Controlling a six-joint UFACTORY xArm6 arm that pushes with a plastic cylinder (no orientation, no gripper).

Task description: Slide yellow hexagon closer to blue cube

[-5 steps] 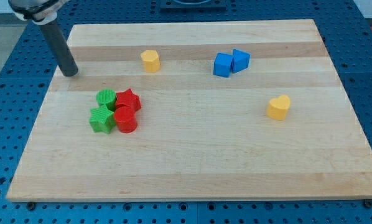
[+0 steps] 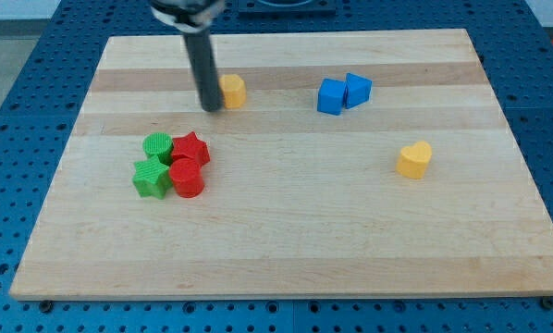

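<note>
Rod upper end cut off at the view's top; no jaws fitted, only my tip (image 2: pixel 211 107) resting on the counter (image 2: pixel 286 250), touching or just beside the left edge of the yellow hexagon (image 2: pixel 233 91), partly hidden behind the rod. Blue cube (image 2: pixel 331 96) well to the view's right, touching a second blue block (image 2: pixel 358 89) of unclear shape; path between bare. Elsewhere: yellow heart (image 2: pixel 414 159) at right; green (image 2: pixel 156 145), green star (image 2: pixel 151 178), red star (image 2: pixel 191 148), red cylinder (image 2: pixel 187 178) clustered at left.

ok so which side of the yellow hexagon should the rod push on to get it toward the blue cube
Push its left face. The blue cube sits to the right of the yellow hexagon at about the same height, and my tip is already beside that left face, so probably a straight rightward slide works.
</note>
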